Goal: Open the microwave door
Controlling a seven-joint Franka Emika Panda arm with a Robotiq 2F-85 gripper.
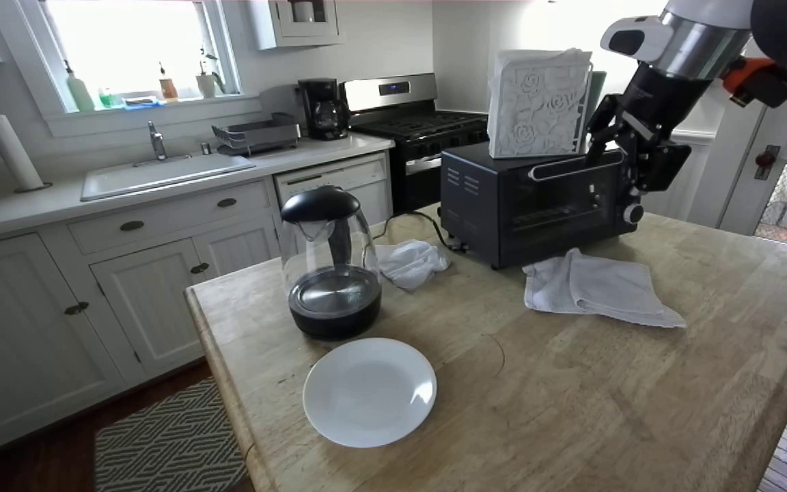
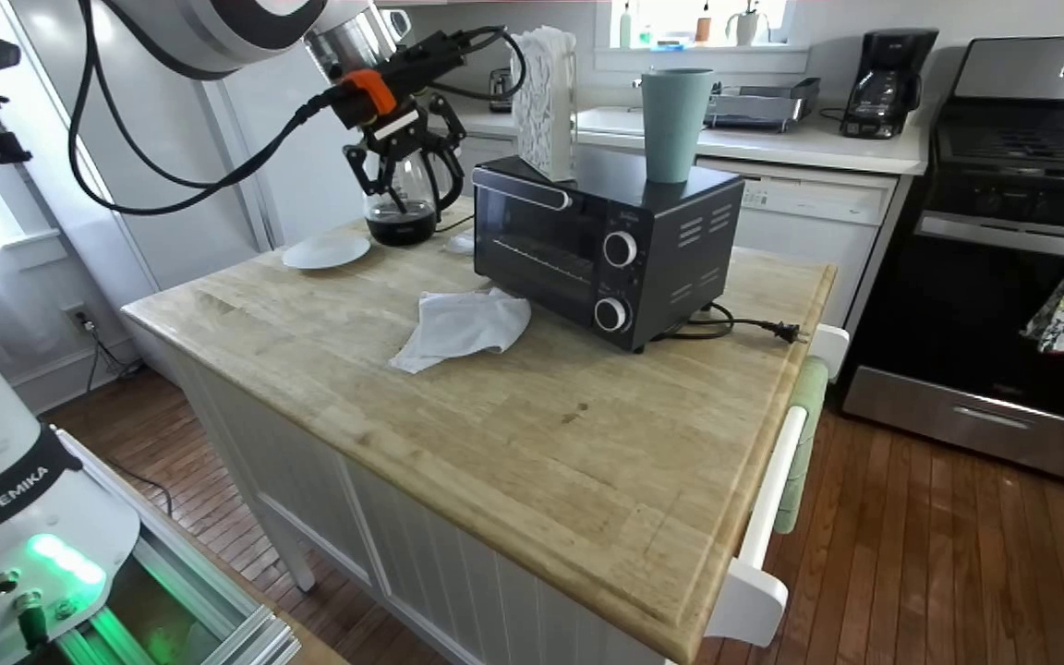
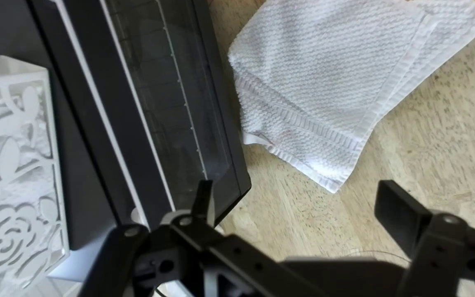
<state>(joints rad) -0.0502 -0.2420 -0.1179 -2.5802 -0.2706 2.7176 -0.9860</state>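
The microwave (image 1: 470, 212) is a black box on the wooden table; it also shows in an exterior view (image 2: 694, 245) and the wrist view (image 3: 6, 29). Its glass door (image 1: 557, 208) is closed, with a horizontal handle bar (image 1: 561, 169) along the top. The handle shows as a light line in the wrist view (image 3: 102, 112). My gripper (image 3: 295, 189) is open and empty, its fingers wide apart. In the wrist view the left finger overlaps the door's lower end, and the right finger is over the table. In both exterior views the gripper (image 1: 626, 174) (image 2: 421, 199) is in front of the door, near handle height. Contact cannot be told.
A white floral napkin holder (image 1: 537, 106) and a green cup (image 2: 675, 125) stand on the microwave. A white cloth (image 3: 316, 82) lies in front of it. A glass kettle (image 1: 332, 294), a white plate (image 1: 369, 393) and a crumpled white cloth (image 1: 410, 263) are beyond its side.
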